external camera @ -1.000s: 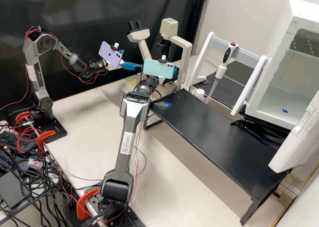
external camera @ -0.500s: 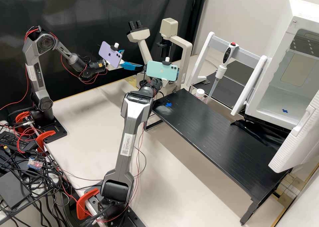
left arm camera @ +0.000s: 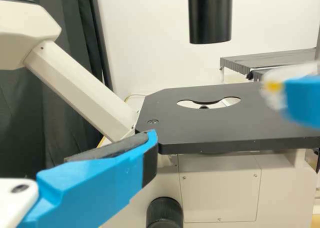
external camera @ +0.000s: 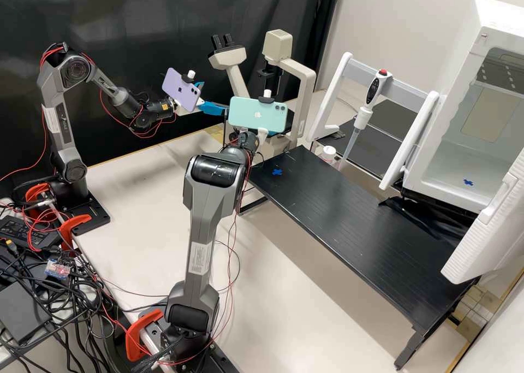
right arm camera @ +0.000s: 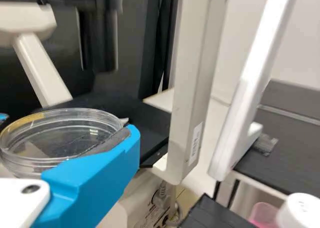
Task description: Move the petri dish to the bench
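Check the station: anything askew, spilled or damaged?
One oddity: the cables at the high view's lower left lie in a loose tangle, messy enough that they could snag. Otherwise nothing stands out: the petri dish shows no obvious crack, the pipette hangs in its stand, and I see no spill.

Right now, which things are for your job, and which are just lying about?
For the job:
The clear dish, held in the right gripper
The black bench, where it should go

Just about:
The tangled cables
The little white pot
The dropper, on its rack
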Controlling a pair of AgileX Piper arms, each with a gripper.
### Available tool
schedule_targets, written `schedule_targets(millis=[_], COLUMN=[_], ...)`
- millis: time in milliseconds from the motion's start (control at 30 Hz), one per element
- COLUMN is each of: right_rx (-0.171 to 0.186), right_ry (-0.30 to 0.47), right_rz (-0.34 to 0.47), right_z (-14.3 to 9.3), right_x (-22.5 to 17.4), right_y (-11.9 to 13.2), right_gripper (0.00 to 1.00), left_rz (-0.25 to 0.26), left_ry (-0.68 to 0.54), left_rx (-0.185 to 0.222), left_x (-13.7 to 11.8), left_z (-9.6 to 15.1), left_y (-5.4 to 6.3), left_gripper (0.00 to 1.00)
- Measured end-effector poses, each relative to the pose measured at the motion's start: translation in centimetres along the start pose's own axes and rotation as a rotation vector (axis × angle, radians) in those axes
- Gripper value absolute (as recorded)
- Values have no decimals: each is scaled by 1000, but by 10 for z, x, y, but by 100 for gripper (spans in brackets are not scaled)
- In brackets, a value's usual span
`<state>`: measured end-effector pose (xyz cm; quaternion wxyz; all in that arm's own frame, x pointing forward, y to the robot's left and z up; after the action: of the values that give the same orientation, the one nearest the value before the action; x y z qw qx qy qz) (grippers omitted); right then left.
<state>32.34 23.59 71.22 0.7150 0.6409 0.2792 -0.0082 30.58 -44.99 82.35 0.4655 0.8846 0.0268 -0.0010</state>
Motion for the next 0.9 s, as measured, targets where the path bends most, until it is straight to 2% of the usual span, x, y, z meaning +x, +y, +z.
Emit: schedule_targets(millis=[133, 367, 600, 900], right_rx=[-10, -10, -12, -13], right_ry=[16, -25, -65, -71], right_rz=[82, 160, 156, 150], right_z=[9, 36, 60, 71], right_x=[-31, -75, -109, -127], right_y=[15, 21, 10, -5], right_gripper=[0, 0, 0, 0], left_rz=[0, 0, 0, 0], left_ry=[0, 0, 0, 0], left_rx=[0, 0, 0, 0], left_x=[0, 0, 0, 0], left_z=[0, 0, 0, 0], left_y=[0, 0, 0, 0], left_gripper=[100, 100, 100, 100])
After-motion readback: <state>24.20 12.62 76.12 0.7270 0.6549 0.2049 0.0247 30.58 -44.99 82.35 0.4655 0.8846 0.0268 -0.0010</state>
